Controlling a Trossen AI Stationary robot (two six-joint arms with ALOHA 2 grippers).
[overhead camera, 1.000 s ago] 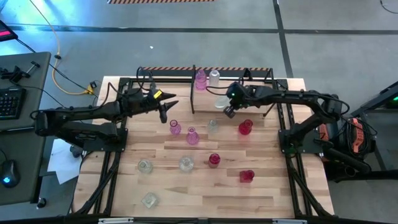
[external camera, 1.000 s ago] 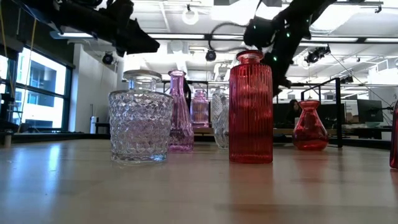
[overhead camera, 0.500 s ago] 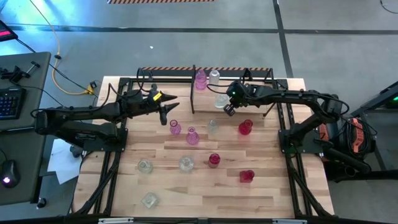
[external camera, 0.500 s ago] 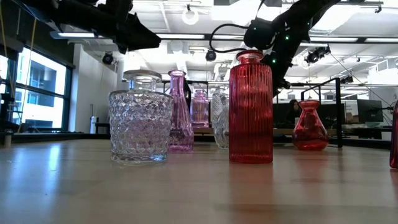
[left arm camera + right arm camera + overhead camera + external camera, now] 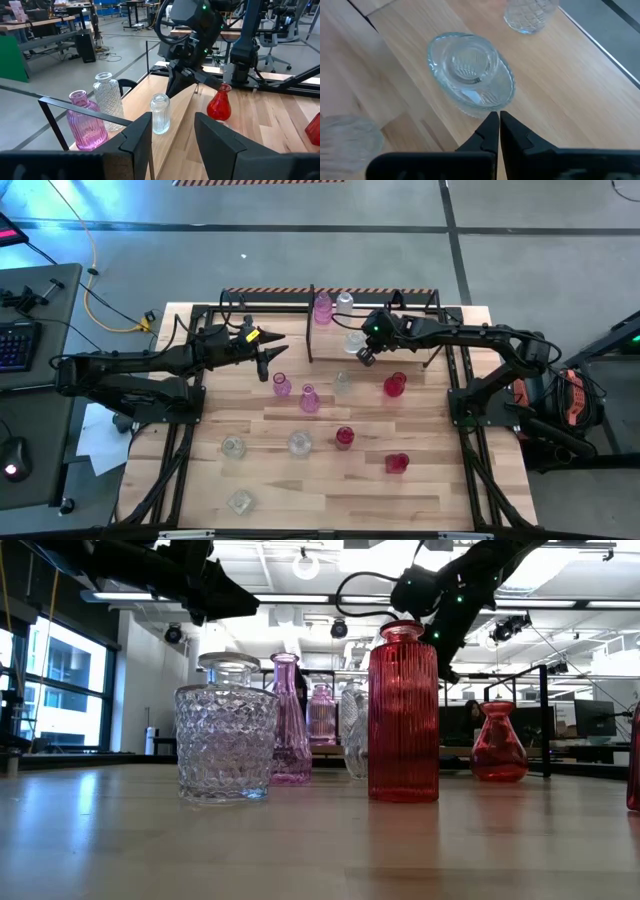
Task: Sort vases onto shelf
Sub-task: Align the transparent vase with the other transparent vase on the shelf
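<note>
The shelf (image 5: 400, 330) stands at the table's far edge. On it are a pink vase (image 5: 322, 307), a clear vase (image 5: 345, 304) and a second clear vase (image 5: 470, 70), which rests on its base on a wooden board (image 5: 182, 120). My right gripper (image 5: 496, 120) is shut, slanting down, with its tips at this vase's side. My left gripper (image 5: 172, 140) hovers open and level to the left of the shelf, with nothing between its fingers. Several pink, red and clear vases stand on the table, among them a pink one (image 5: 282, 386) and a red one (image 5: 394, 385). My right gripper's shut fingertips (image 5: 492, 117) come slanting down from the table's near right and stand right at the lower side (image 5: 482, 107) of the clear vase. Whether they touch it, I cannot tell. The vase stands upright on the shelf's board.
A clear vase (image 5: 342, 383) and a pink vase (image 5: 309, 399) stand just in front of the shelf. Nearer are red vases (image 5: 344, 437) (image 5: 397, 463) and clear ones (image 5: 299, 443) (image 5: 233, 447) (image 5: 240, 501). Black arm frames (image 5: 190, 420) flank the table.
My right gripper, shut throughout, has tipped a little at the wrist beside the clear vase on the shelf without leaving its place.
</note>
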